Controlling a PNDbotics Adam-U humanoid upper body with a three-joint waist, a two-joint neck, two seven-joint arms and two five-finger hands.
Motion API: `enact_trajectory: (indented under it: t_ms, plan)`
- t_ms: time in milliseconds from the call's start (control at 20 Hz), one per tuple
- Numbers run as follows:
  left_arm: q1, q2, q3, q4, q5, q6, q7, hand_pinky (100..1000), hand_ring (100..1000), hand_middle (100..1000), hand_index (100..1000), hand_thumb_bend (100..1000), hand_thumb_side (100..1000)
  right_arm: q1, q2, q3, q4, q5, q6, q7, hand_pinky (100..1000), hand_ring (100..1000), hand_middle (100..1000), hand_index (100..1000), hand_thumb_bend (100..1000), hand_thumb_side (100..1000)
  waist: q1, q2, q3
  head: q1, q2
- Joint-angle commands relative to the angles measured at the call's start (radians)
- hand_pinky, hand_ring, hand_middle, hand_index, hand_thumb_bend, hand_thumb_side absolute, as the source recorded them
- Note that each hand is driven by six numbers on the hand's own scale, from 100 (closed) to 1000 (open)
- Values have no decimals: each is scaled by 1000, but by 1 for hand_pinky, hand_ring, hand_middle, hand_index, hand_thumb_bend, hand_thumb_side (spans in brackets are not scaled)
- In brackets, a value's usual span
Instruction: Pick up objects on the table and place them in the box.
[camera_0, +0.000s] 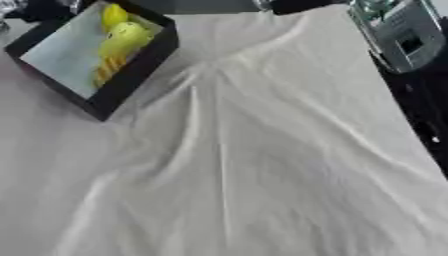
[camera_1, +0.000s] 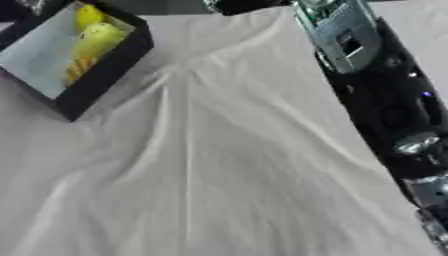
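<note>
A black square box with a pale inner floor sits at the far left of the wrinkled white tablecloth, and inside it lie several yellow rounded objects, one of them striped orange; no loose object shows on the cloth. The right arm, black with silver joints, runs along the right edge, but neither hand is in view, so I cannot tell how the fingers stand. If anything remains to pick, it probably lies outside this view, so I would check beyond the cloth before reaching; no brand, label or writing can be read.
</note>
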Motion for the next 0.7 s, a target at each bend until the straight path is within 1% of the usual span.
enact_trajectory:
  t_ms: [50, 250, 450, 600, 700]
  plan:
    - [28, 84, 18, -229, 201, 49, 12, 684, 673, 694, 807, 100, 565, -10, -29, -21, -23, -11, 4, -17, 902, 798, 741, 832, 100, 204, -2, -38, 8, -12, 9]
    - [128, 132, 48, -468, 397, 101, 48, 671, 656, 677, 795, 100, 578, -1, -33, -31, -30, -19, 11, -34, 901, 797, 739, 831, 100, 192, -11, -47, 22, -23, 12]
    - [251, 143, 95, -683, 568, 133, 153, 666, 652, 677, 794, 100, 612, 16, -35, -49, -41, -35, 24, -65, 902, 796, 737, 831, 100, 188, -21, -55, 37, -34, 9]
    - [353, 133, 125, -798, 668, 140, 249, 665, 655, 686, 805, 100, 642, 31, -30, -64, -54, -59, 38, -100, 905, 796, 737, 831, 100, 195, -27, -58, 46, -36, 10]
    - [421, 113, 142, -820, 714, 116, 294, 662, 654, 685, 804, 100, 649, 42, -24, -75, -63, -80, 47, -130, 907, 797, 738, 831, 100, 203, -32, -60, 52, -38, 11]
